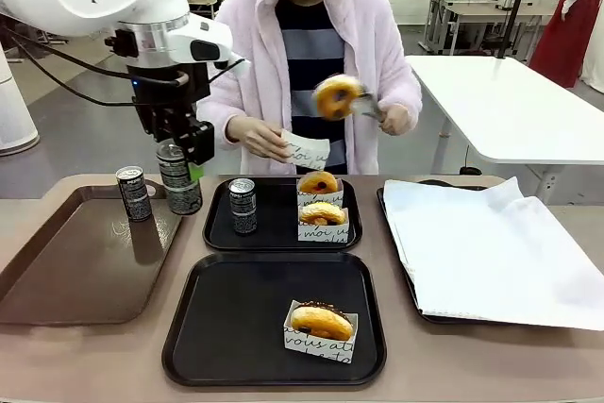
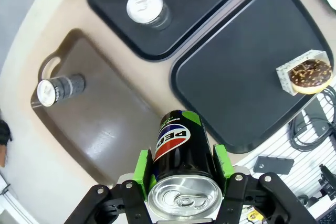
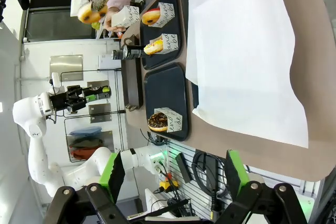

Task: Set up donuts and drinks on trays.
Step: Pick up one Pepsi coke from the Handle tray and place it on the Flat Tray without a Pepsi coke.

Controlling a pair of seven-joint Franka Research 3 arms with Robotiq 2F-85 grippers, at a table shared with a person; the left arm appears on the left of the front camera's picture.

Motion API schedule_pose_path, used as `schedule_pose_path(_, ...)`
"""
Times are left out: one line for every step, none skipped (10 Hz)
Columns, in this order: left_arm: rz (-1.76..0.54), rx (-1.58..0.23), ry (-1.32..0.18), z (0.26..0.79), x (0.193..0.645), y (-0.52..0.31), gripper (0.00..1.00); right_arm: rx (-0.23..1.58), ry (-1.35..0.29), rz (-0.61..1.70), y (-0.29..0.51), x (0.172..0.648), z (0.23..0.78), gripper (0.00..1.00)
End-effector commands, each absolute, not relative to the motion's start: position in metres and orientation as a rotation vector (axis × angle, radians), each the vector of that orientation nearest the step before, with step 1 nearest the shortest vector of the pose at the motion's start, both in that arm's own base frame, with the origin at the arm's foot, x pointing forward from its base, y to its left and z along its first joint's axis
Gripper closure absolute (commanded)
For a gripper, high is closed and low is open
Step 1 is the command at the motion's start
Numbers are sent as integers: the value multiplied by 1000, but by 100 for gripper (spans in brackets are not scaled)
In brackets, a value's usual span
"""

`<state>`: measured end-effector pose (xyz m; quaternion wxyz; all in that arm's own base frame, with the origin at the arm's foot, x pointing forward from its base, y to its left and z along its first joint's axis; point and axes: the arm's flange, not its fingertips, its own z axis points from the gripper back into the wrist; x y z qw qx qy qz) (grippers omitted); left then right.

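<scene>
Left gripper clenched on a slim can, carried upright above the brown tray; right gripper spread, idle; can likely rigid, slick, moderately heavy, so a mid-body side grip suits best.

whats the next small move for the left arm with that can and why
Probably carry the can toward the robot's right and lower it onto the far tray, next to the other can. The left end effector grips it, lifted above the brown tray. The far tray has two donuts but only one can; the near one holds only a donut.
</scene>
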<state>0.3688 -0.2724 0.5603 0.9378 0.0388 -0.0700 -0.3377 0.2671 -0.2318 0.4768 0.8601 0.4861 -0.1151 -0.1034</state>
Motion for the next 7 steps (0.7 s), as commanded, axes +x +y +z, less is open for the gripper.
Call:
schedule_pose_path(-700, 36, -159, 561, 372, -287, 42, 1041, -257, -204, -232, 268, 476, 0)
schedule_pose_path(-705, 18, -156, 557, 375, -294, 42, 1041, -257, -204, -232, 268, 476, 0)
schedule_pose_path(-714, -3, -149, 552, 378, -304, 42, 1041, -257, -204, -232, 268, 476, 0)
schedule_pose_path(-734, -10, -135, 547, 383, -316, 42, 1041, -257, -204, -232, 268, 476, 0)
schedule_pose_path(-760, -14, -111, 538, 388, -331, 42, 1041, -257, -204, -232, 268, 476, 0)
schedule_pose_path(-791, -15, -101, 527, 393, -343, 42, 1041, -257, -204, -232, 268, 476, 0)
schedule_pose_path(-809, -14, -99, 516, 398, -352, 42, 1041, -257, -204, -232, 268, 476, 0)
